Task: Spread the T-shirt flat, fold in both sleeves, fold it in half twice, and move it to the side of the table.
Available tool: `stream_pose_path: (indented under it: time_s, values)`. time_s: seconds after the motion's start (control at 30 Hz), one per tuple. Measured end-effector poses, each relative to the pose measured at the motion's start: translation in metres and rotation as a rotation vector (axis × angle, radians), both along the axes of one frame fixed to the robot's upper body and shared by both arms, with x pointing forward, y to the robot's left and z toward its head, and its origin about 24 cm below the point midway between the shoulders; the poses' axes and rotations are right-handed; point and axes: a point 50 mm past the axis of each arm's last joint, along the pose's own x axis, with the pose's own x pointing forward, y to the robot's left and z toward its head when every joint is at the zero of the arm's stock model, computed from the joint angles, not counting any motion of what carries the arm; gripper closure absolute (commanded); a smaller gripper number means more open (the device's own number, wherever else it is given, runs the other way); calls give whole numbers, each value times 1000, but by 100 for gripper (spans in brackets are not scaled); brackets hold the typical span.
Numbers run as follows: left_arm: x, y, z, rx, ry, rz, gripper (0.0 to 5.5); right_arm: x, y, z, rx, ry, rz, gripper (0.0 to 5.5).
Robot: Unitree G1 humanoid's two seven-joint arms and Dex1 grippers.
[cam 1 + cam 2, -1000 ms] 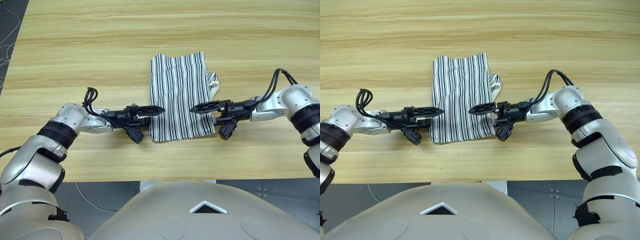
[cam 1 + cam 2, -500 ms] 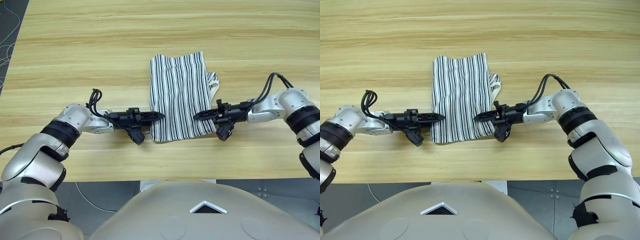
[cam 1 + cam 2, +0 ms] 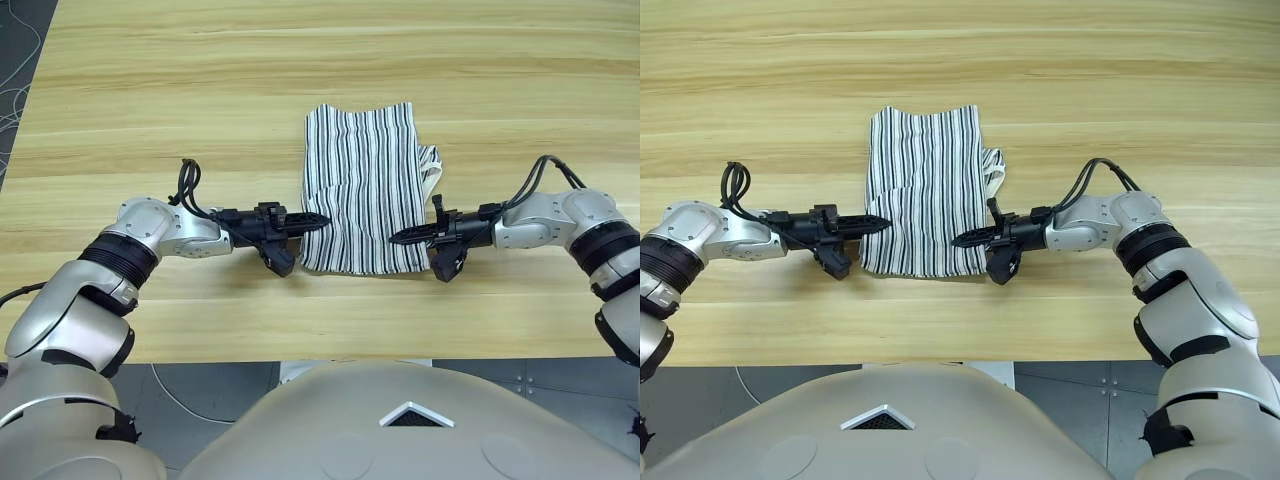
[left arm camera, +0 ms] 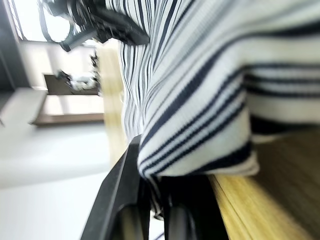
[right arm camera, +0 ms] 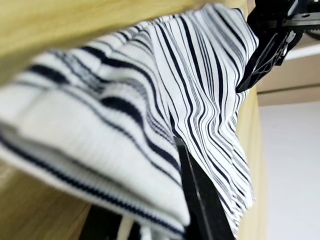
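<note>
At the near left corner of the striped T-shirt (image 3: 362, 170), the left gripper (image 3: 310, 219) is clamped on the fabric's edge, and the right gripper (image 3: 402, 237) pinches the near right corner the same way, the two tips pointing inward at each other. Behind them the left arm (image 3: 150, 230) and right arm (image 3: 560, 215) lie low and nearly level over the wooden table (image 3: 200, 80), elbows out to either side. The folded shirt lies mid-table between them, a sleeve peeking out on its right.

One striped T-shirt (image 3: 360, 190), one wooden table (image 3: 200, 80) — two sets of jaws
</note>
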Motion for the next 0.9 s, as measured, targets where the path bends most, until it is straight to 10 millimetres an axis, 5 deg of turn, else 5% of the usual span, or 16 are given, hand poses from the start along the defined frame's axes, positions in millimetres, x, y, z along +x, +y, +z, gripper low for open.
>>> stream_pose_path:
  time_s: [0.27,0.43,0.63,0.9]
  values:
    - [-11,-17,17,153,343,66,533,-3,15,16,21,275,-78,526]
    - [-27,-19,56,247,648,11,533,-9,4,29,-51,515,-125,526]
    - [-6,-25,72,185,676,41,533,-18,-3,32,-144,654,-131,526]
    - [-8,-24,79,190,739,0,533,-23,-2,46,-138,734,-127,526]
